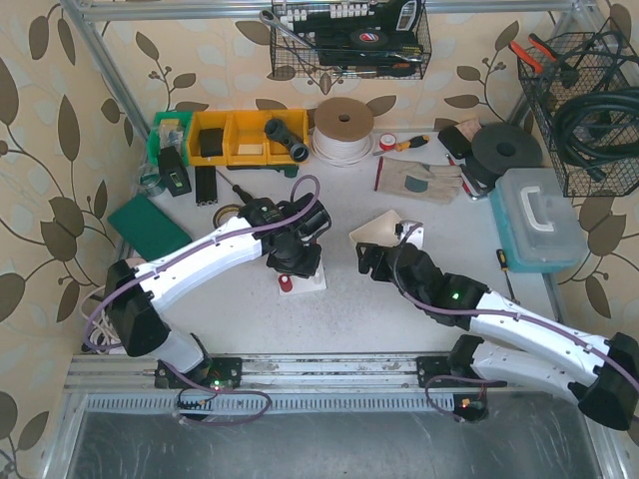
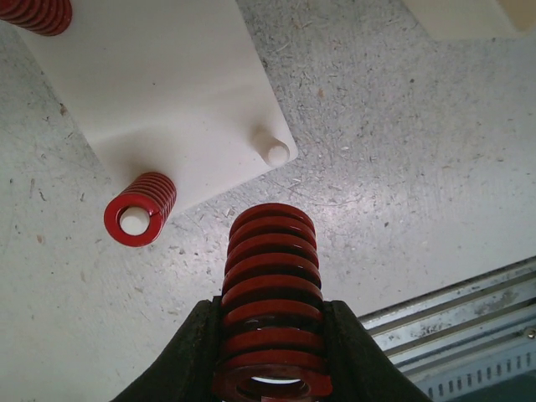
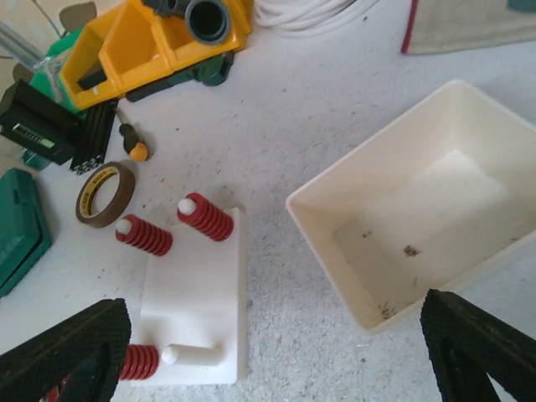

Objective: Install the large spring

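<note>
Left arm (image 1: 215,247) extended to centre, wrist down | left gripper (image 2: 272,339) grasping large spring (image 2: 272,260) | spring axis along fingers (image 2: 197,356), free end toward bare peg (image 2: 276,152) | right gripper (image 3: 272,335) spread

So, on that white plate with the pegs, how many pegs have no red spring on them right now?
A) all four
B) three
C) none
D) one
D: the right wrist view shows the white plate with three red springs seated on pegs and a single bare peg. Meanwhile, the left gripper holds the large spring.
</note>
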`<state>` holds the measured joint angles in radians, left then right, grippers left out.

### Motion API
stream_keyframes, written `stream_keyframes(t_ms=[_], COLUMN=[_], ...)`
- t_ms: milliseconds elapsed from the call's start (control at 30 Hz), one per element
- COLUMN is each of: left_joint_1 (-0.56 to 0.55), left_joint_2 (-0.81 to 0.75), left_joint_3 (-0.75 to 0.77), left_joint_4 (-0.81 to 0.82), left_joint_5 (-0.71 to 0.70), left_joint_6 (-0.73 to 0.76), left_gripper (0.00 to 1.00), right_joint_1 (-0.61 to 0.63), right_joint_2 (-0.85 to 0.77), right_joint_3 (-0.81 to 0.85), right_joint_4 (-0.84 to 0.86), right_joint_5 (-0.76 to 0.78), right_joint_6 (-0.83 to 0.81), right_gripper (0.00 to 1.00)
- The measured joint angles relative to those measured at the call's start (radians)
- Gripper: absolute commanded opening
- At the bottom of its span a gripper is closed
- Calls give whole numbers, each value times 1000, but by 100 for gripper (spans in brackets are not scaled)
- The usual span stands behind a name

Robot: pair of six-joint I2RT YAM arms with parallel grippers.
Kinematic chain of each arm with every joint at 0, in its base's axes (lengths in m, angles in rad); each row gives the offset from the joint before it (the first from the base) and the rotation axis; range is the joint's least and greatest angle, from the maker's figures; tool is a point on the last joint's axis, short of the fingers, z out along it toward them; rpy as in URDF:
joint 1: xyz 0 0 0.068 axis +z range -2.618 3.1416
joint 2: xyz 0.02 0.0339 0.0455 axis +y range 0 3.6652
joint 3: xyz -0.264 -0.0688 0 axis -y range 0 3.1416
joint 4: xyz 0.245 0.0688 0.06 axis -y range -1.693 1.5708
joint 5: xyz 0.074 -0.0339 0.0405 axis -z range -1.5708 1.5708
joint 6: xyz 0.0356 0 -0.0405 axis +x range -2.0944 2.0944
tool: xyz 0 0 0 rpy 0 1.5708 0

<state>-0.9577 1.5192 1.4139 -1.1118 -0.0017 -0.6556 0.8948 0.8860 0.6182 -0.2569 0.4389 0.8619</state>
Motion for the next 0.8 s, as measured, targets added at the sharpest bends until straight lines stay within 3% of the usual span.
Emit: stream_keyframes(t_ms=[467, 800], left_joint_1=[-16, -26], left_joint_2=[82, 169], left_joint_3=[12, 53], left_joint_4=[6, -18], left_joint_5=[-1, -24], left_joint_6=[24, 28], left_gripper=[0, 0], right_joint_1=[15, -110], right_joint_2=[43, 47], right_joint_3=[27, 3], right_joint_4=[-100, -55], right_joint_5=[196, 68], right_joint_6=[93, 96], right_gripper=[99, 98])
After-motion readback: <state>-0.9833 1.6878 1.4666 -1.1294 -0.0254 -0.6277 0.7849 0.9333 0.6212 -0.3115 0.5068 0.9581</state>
